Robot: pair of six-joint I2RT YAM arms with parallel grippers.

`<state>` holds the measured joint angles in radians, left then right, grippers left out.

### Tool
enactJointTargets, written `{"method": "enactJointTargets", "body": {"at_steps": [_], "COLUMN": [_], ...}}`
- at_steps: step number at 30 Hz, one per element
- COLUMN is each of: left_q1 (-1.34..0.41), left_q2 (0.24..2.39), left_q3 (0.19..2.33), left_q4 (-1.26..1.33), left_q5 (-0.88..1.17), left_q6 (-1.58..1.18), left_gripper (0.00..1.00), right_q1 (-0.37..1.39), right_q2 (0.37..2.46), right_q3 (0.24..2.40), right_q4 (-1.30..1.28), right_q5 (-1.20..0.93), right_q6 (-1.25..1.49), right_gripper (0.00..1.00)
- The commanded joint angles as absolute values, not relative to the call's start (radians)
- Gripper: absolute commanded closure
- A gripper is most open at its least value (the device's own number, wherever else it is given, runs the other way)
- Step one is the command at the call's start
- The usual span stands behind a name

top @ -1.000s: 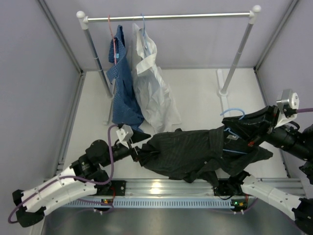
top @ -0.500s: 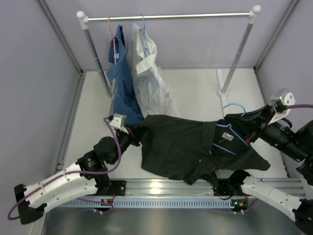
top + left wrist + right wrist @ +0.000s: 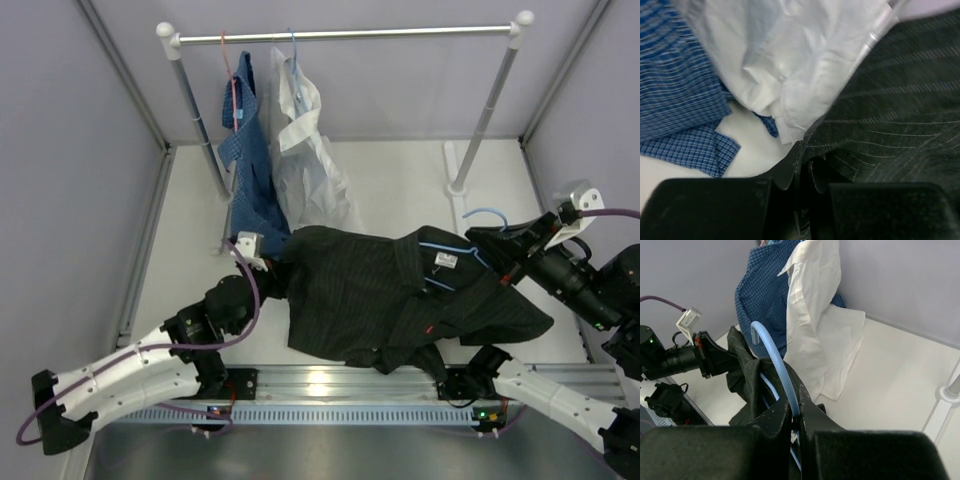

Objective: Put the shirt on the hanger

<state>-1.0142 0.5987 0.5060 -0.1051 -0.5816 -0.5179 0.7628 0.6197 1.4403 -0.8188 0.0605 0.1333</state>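
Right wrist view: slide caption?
Right hand shut on the light-blue hanger, black shirt bunched below its hook; blue shirt and white shirt behind.

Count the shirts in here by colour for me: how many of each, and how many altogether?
Black shirt: 1
Blue shirt: 1
White shirt: 1
Total: 3 shirts
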Motion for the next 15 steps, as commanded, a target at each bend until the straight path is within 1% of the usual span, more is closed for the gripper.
{"method": "enactJointTargets", "body": {"at_steps": [1,3,5,6,7,8,9,10,11,12,13,15], "left_q1": [-1.011,-1.011,-1.011,-1.011,-1.011,-1.011,-1.011,-1.011,-1.011,-1.011,-1.011,-1.011], "left_q2": [0.611,0.592,0.569,0.563,0.558,0.555,0.557,0.558,0.563,0.563,0.568,0.581], "left_q3": [0.592,0.627,0.67,0.687,0.707,0.728,0.783,0.813,0.836,0.872,0.888,0.914], "left_q4": [-0.015,-0.011,-0.009,-0.017,-0.028,-0.05,-0.128,-0.168,-0.196,-0.219,-0.241,-0.244], "left_q5": [-0.402,-0.312,-0.264,-0.24,-0.198,-0.199,-0.224,-0.274,-0.285,-0.287,-0.282,-0.227], "left_q6": [-0.394,-0.338,-0.298,-0.266,-0.253,-0.246,-0.242,-0.241,-0.235,-0.216,-0.209,-0.181], "left_gripper": [0.91,0.91,0.9,0.86,0.8,0.72,0.62,0.26,0.17,0.15,0.11,0.1], "right_q1": [0.772,0.772,0.772,0.773,0.772,0.772,0.772,0.772,0.772,0.772,0.772,0.772], "right_q2": [0.649,0.653,0.66,0.661,0.661,0.661,0.663,0.66,0.66,0.657,0.655,0.65], "right_q3": [1.456,1.442,1.431,1.424,1.419,1.417,1.413,1.41,1.408,1.407,1.405,1.405], "right_q4": [-0.787,-0.782,-0.775,-0.772,-0.77,-0.767,-0.769,-0.765,-0.762,-0.758,-0.756,-0.75], "right_q5": [0.026,-0.023,-0.049,-0.064,-0.069,-0.071,-0.064,-0.06,-0.057,-0.064,-0.069,-0.072], "right_q6": [0.141,0.138,0.133,0.132,0.129,0.127,0.126,0.127,0.129,0.13,0.133,0.133], "right_gripper": [1.0,1.0,1.0,1.0,1.0,1.0,1.0,1.0,1.0,1.0,1.0,1.0]}}
